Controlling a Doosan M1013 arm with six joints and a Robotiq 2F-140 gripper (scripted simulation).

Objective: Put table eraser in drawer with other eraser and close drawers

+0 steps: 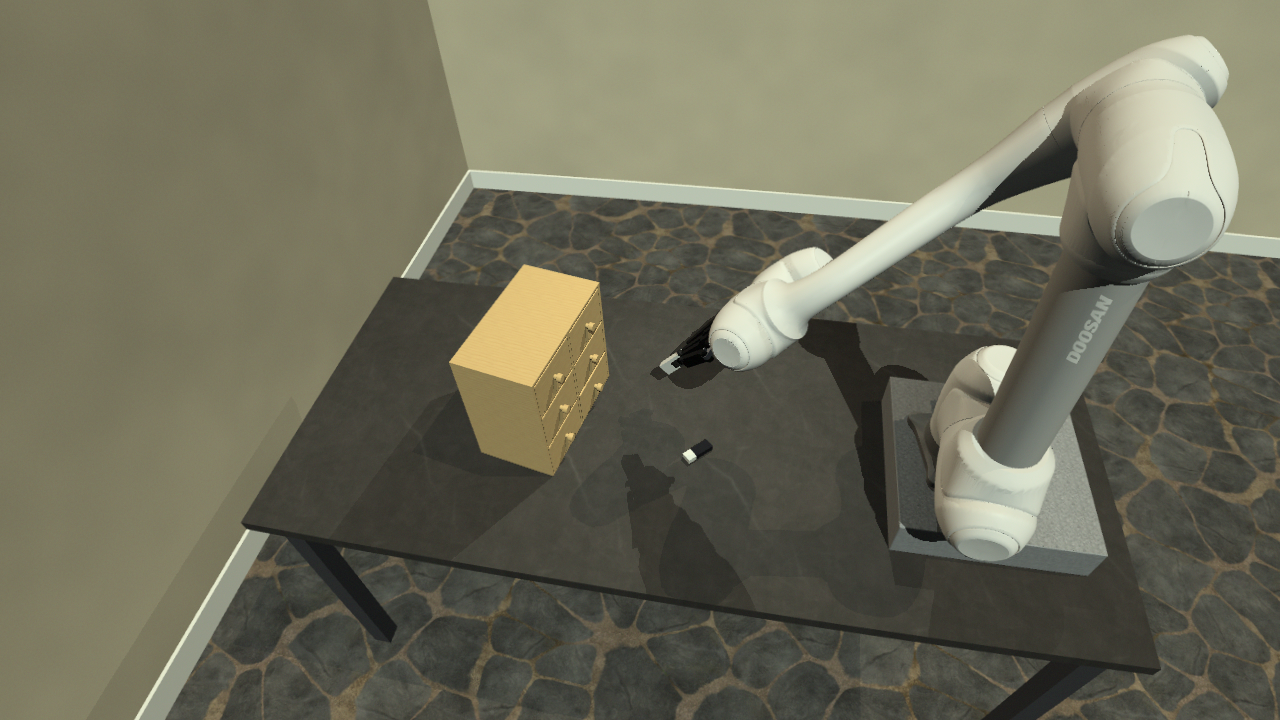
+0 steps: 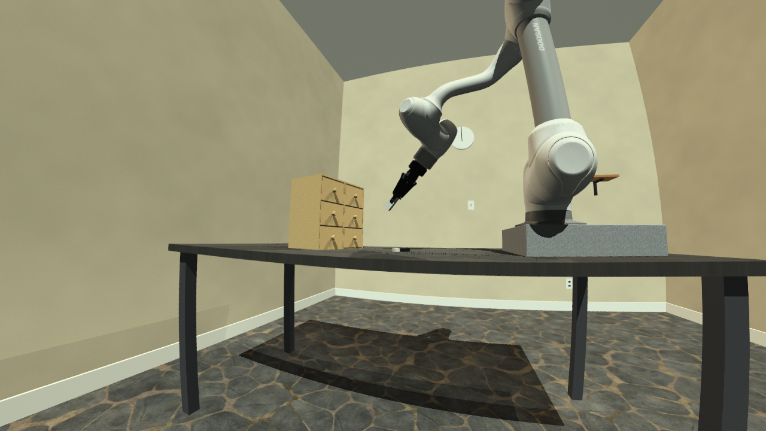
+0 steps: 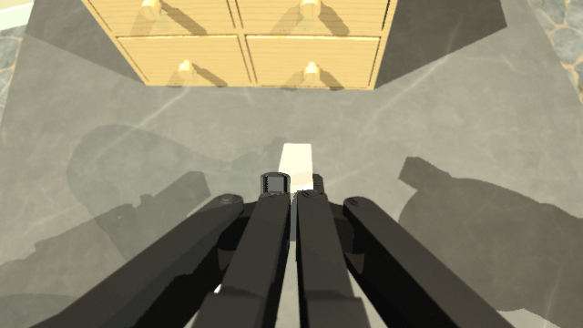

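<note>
The small wooden chest (image 1: 528, 367) stands on the dark table with several knobbed drawers, all pushed in. It also shows in the exterior view (image 2: 327, 211) and at the top of the wrist view (image 3: 255, 41). The eraser (image 1: 696, 452), white with a black sleeve, lies flat on the table in front of the chest, to the near side of my gripper; it shows low on the table in the exterior view (image 2: 398, 249). My gripper (image 1: 669, 364) (image 2: 392, 204) is shut and empty. It hangs in the air, tilted down, apart from the chest front; its pale fingertip pads show in the wrist view (image 3: 296, 159).
My arm stands on a grey base block (image 1: 993, 474) at the table's right end. The chest sits towards the left back of the table, near the wall corner. The table edge runs close behind the chest.
</note>
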